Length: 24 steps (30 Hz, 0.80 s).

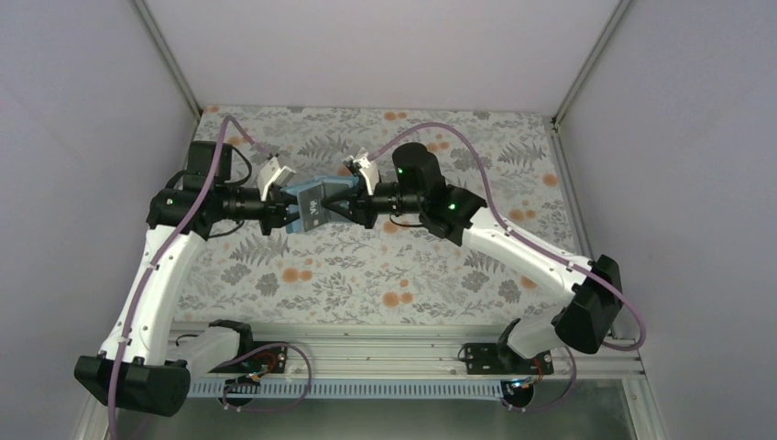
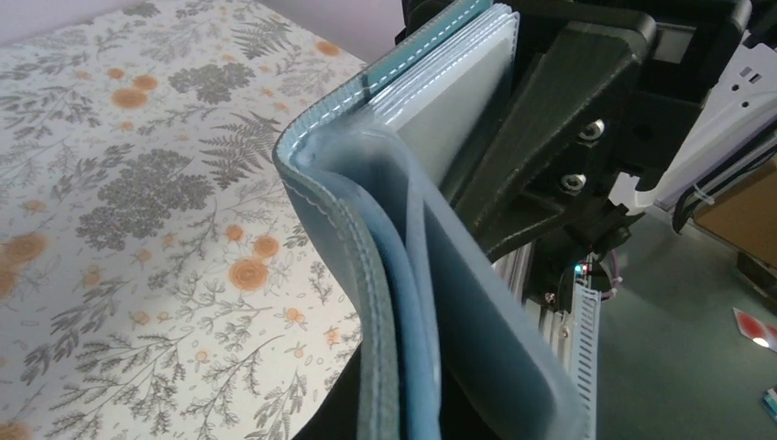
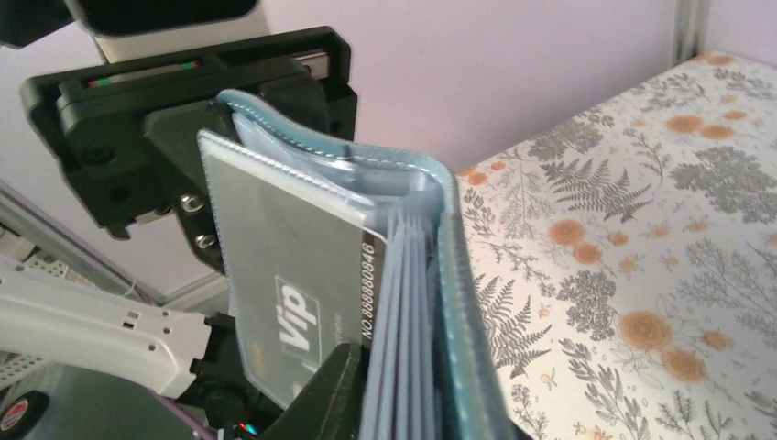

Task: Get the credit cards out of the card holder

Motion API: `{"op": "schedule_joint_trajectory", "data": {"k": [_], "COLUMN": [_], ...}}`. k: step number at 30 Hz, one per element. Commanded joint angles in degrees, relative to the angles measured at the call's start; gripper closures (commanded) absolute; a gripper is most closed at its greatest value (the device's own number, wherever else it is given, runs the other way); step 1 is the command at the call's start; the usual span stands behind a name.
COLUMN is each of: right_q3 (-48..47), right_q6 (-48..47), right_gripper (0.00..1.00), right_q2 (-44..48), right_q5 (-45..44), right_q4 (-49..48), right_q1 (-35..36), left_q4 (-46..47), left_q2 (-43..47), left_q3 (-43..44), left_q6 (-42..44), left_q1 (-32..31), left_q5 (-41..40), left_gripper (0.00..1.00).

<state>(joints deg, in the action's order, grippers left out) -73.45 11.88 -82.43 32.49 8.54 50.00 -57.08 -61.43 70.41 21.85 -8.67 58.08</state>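
Pale lilac walls (image 1: 366,46) on three sides; metal corner posts (image 1: 169,60); floral cloth (image 1: 366,266) spread flat below; even light.

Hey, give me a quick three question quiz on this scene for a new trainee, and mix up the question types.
1. True or false: the card holder is folded shut.
2. Which word is printed on the card seen in the right wrist view? A) Vip B) Gold C) Bank
3. Fill in: the left tool is ___ on the card holder.
Key: 1 false; 2 A; 3 shut.
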Motion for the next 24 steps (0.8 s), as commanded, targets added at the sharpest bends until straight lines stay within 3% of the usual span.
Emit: {"op": "schedule_joint_trajectory", "data": {"k": [1,4,8,15,16,22,24], "right_q3": [-4.71,-4.53,-3.02,-7.11,-8.45,-13.01,-12.61], "right_q6": [1.23,0.87,-0.39,3.91,5.02,4.61,2.66], "right_gripper": [0.86,0.94,0.96,0.96,0.96,0.96,0.96], "right_q2": [-2.14,-0.87,2.36,3.0,2.24,-1.64,-1.39], "right_q5": [-3.48,-5.84,-7.25,-22.05,-23.89,-25.31,-21.72], "right_q4": [1.39,3.17,4.32,12.21,13.07,14.34,13.61], "right_q1": [2.56,2.47,2.14,1.68,1.84,4.05,4.11], "left_q4": [1.1,-0.02,-1.1,0.18,1.77,6.58,6.55], "left_q2": [0.93,1.18,1.39,1.75,1.65,0.65,0.55], "left_q3": [0.17,1.14,1.8,0.77,-0.07,-2.69,-2.24], "left_q6": [1.54,2.72,4.12,4.32,3.1,-1.32,-1.14], "left_q1": [-0.56,0.07,0.7,0.84,0.84,0.84,0.84], "left_q5": [5.53,7.23,7.31,4.63,3.51,-0.25,-0.69], "left_gripper": [0.91,0.85,0.69,0.04,0.0,0.0,0.02]}}
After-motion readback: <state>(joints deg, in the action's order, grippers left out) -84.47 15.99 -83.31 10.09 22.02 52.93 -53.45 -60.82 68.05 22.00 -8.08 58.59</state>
